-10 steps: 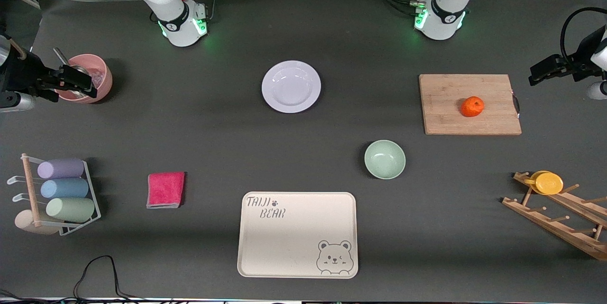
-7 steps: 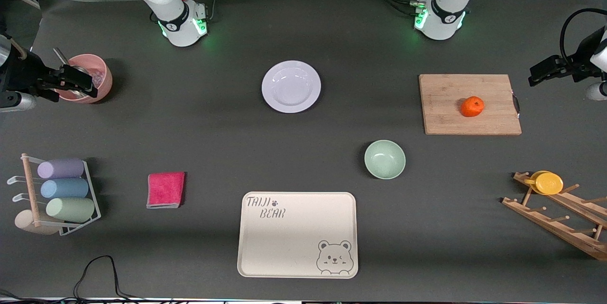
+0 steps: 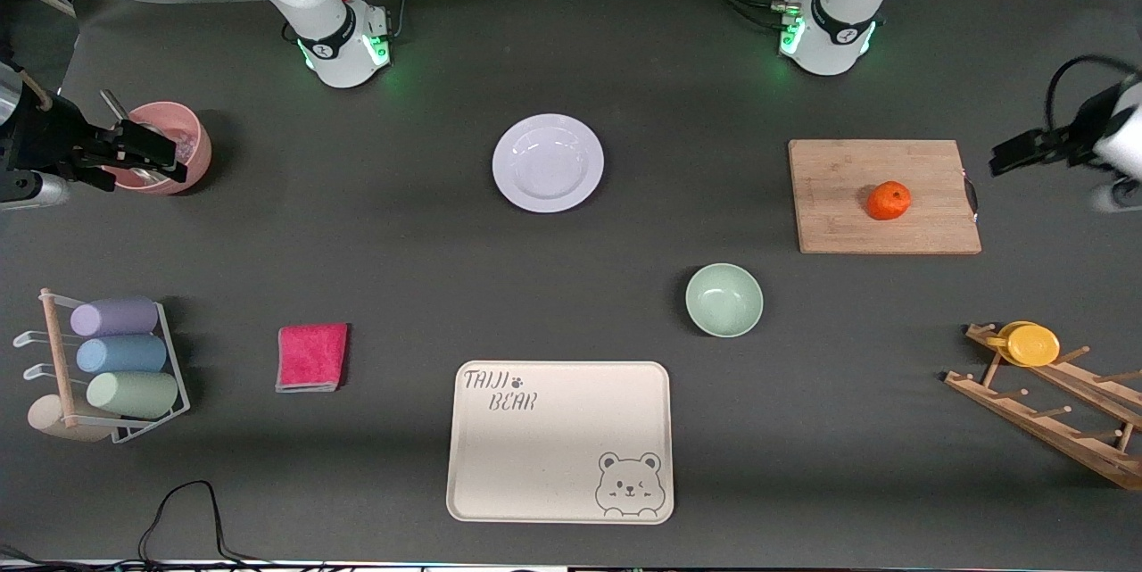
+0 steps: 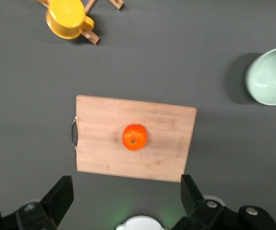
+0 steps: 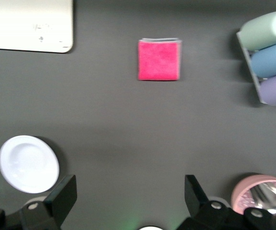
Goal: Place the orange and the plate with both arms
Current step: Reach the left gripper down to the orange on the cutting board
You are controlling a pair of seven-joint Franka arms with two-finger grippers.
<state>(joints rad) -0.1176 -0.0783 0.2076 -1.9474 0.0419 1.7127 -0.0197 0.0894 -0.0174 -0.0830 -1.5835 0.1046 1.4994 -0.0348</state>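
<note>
The orange [image 3: 889, 201] lies on a wooden cutting board [image 3: 839, 197] toward the left arm's end of the table. In the left wrist view the orange [image 4: 134, 137] sits mid-board. The white plate [image 3: 548, 163] lies on the table between the two bases; it also shows in the right wrist view [image 5: 28, 164]. My left gripper [image 3: 1013, 153] hangs open and empty over the table edge beside the board's handle; its jaws [image 4: 125, 196] stand wide apart. My right gripper [image 3: 147, 160] is open and empty over a pink cup [image 3: 169, 144], jaws [image 5: 130, 196] wide apart.
A pale green bowl [image 3: 724, 300] sits nearer the camera than the board. A beige bear tray [image 3: 559, 456] lies at the front middle. A pink cloth [image 3: 311, 357], a rack of pastel cylinders [image 3: 116, 356] and a wooden rack with a yellow cup [image 3: 1030, 344] stand near the table's ends.
My left gripper has shifted slightly toward the cutting board and is blurred with motion. My right gripper has edged slightly toward the table's middle. The objects have not moved.
</note>
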